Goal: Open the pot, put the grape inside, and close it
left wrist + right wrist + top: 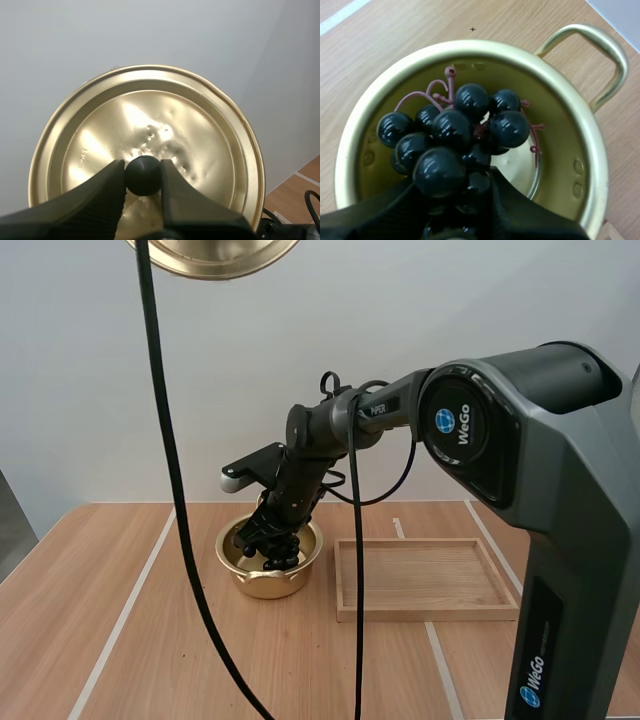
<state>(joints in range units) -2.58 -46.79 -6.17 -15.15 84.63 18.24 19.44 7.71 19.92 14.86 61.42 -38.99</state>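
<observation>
The left tool (142,176) is clamped on the small round black knob (142,170) of the round gold metal lid (100,130). The lid's disc spreads out just beyond the fingertips, and in the high view it (215,255) hangs well above the counter (120,640). Opening the pot is therefore done.

The right tool (452,186) reaches down into the shallow gold metal pot with loop handles (570,165). Its two fingers are closed on the lower berries of the bunch of glossy dark plastic grapes with reddish stems (455,130). The rest of the bunch lies just ahead of the tips, inside the pot's wall and down near its floor. The high view shows this tool (272,540) sunk within the pot's rim (232,540). Off to the tool's side, just beside the pot, sits a shallow rectangular wooden tray (430,612).

By my reading, the grapes are in place but not yet let go, which puts the task a little past halfway. What remains is for the right tool to part its fingers and lift clear. The left tool then has to bring the lid down squarely onto the rim and release the knob.
</observation>
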